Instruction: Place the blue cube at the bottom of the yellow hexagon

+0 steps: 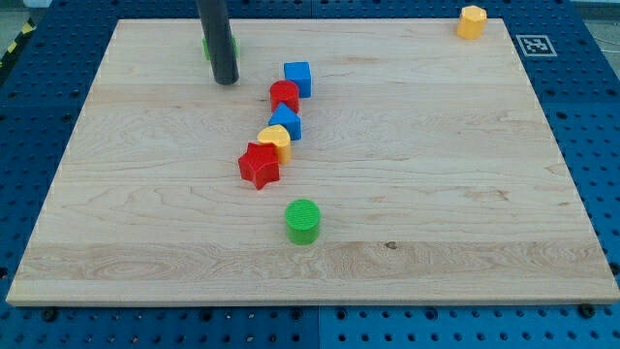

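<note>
The blue cube sits on the wooden board, upper middle. The yellow hexagon is at the board's top right corner, far from the cube. My tip rests on the board to the left of the blue cube, with a gap between them. Below the cube runs a close line of blocks: a red cylinder, a second blue block, a yellow block and a red star.
A green cylinder stands alone toward the view's bottom middle. A green block is mostly hidden behind the rod at the top left. A marker tag lies off the board's top right edge.
</note>
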`<move>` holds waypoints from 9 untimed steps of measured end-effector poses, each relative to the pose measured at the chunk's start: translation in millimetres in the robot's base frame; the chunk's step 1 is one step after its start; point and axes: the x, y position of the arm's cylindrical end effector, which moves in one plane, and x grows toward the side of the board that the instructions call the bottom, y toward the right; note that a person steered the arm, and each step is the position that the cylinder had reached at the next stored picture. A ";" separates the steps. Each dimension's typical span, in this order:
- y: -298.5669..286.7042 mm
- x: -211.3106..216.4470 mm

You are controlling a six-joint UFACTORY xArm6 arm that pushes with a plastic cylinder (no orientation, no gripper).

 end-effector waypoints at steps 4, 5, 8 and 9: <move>52.2 13.9; 63.8 13.9; 94.1 3.0; 111.6 -1.7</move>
